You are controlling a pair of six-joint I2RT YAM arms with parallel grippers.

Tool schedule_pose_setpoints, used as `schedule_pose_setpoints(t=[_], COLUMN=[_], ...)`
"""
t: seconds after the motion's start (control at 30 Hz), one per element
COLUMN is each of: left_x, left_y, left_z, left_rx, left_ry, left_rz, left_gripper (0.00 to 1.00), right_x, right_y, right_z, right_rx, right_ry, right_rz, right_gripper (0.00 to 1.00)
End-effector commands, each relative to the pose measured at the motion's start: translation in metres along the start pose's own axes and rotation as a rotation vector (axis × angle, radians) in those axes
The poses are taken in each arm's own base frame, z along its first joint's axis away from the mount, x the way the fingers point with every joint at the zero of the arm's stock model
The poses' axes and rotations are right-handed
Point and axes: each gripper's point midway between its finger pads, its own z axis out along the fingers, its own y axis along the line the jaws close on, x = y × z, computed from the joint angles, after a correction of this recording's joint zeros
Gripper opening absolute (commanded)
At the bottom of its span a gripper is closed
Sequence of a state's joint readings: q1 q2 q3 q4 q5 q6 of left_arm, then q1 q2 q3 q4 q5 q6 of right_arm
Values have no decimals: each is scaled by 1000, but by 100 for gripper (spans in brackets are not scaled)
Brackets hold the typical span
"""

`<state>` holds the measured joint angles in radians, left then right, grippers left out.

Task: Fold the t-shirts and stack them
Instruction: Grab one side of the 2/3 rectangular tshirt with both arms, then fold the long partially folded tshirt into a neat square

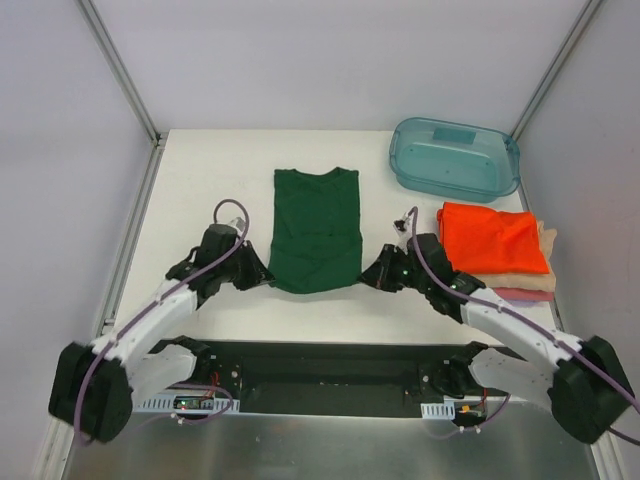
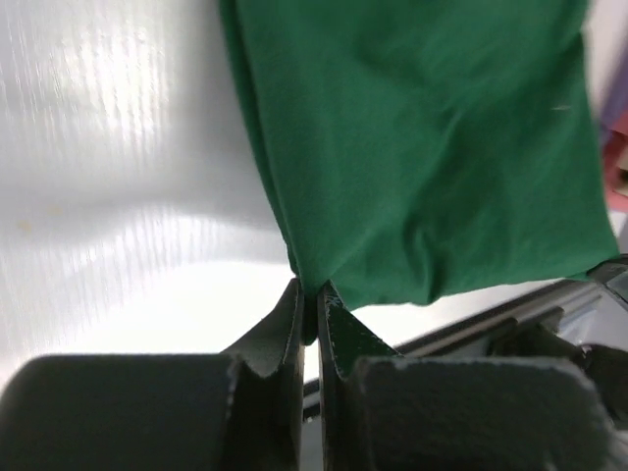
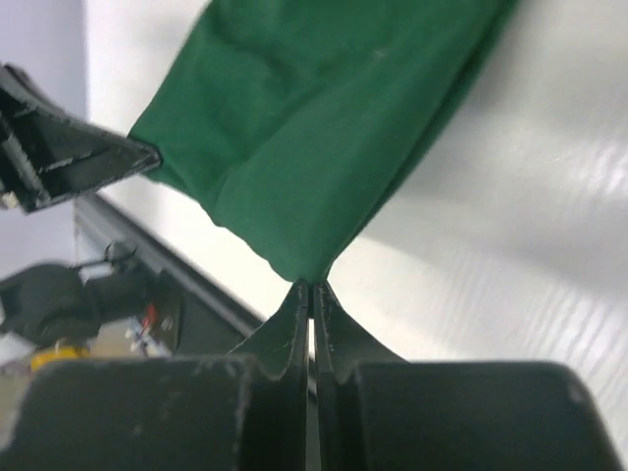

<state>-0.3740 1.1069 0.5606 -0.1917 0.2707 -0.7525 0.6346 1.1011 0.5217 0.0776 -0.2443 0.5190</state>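
Both arms' fingers (image 2: 283,339) pinch green t-shirt (image 1: 316,228)

No legible text, label or number anywhere

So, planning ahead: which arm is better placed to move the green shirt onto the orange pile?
Likely right: right claw pinches the green shirt at the corner nearest the orange pile; left claw is across the shirt.
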Motion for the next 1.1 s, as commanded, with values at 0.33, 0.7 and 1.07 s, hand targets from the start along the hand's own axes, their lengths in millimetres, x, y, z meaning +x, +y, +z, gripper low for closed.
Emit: schedule_pose_setpoints(t=[0.33, 0.7, 1.07], left_x=[29, -2, -74], left_y=[-40, -46, -35], left_z=[-132, -148, -117], left_rx=[296, 233, -54], left_ry=[-204, -334, -458], left_rz=[74, 58, 31], left_gripper=[0, 0, 0], right_x=[72, 36, -48], right_y=[89, 90, 61], right_z=[-127, -137, -94], right_rx=[-356, -267, -25], right_ry=[261, 79, -119], right_rz=[-140, -175, -157], right_gripper=[1, 0, 0])
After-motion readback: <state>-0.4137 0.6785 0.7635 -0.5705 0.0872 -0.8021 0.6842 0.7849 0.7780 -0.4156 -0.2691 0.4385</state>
